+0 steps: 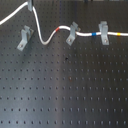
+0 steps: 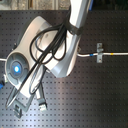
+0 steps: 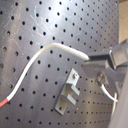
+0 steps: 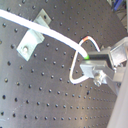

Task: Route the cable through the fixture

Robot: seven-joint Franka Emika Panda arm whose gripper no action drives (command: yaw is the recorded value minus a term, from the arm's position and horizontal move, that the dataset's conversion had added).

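A dark perforated board (image 1: pixel 65 90) fills the first exterior view. The robot arm (image 2: pixel 45 50) covers most of the second exterior view, hiding much of the work area.

A white cable (image 1: pixel 47 37) runs across the top of the board in the first exterior view. It comes in from that first exterior view's left, rises, dips into a loop, then passes a red band, a blue band and a yellow band toward the first exterior view's right.

Three grey clips stand along its path. The cable lies at the middle clip (image 1: pixel 73 33) and the right clip (image 1: pixel 104 33). The left clip (image 1: pixel 25 38), judged to be the fixture in hand, stands empty, with the cable passing above and beside it, not in its fork.

In both wrist views the gripper (image 3: pixel 97 62) is closed on the cable, pinching it just beside that empty clip (image 3: pixel 70 92).

To do this step well, likely carry the held stretch over the forked top, keep the cord lightly taut, line it up with the slot between the prongs, then lower it straight in. Too much pull could drag the cable out of the middle clip.
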